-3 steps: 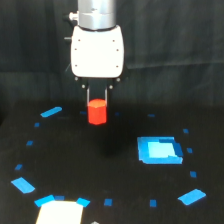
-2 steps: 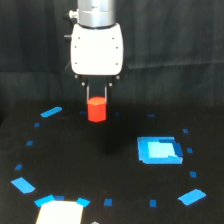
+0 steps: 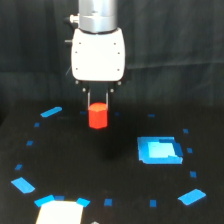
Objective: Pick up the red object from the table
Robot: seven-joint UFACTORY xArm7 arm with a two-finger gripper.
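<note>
Exterior view: the arm comes down from the top centre of the frame, its white housing ending in the gripper (image 3: 98, 100), whose two thin dark fingers (image 3: 89, 98) stand narrow on either side of the top of the red object (image 3: 98, 115). The red object sits just left of the frame's centre, its upper edge between the fingers. They appear to be closed on it, though actual contact at the sides is too small to confirm. Whether its base touches the black bench (image 3: 115, 200) or is just clear of it cannot be told against the dark surface.

Lower right of centre lies the blue square patch (image 3: 159, 150), well apart from the red object. Small blue tape marks (image 3: 51, 111) ring the scene, and a pale sheet (image 3: 59, 212) shows at the bottom edge.

The risk, as I judge it, is a shallow hold: only the top of the block is between the fingers, so it could slip or tilt out during a quick lift and roll away if dropped.
</note>
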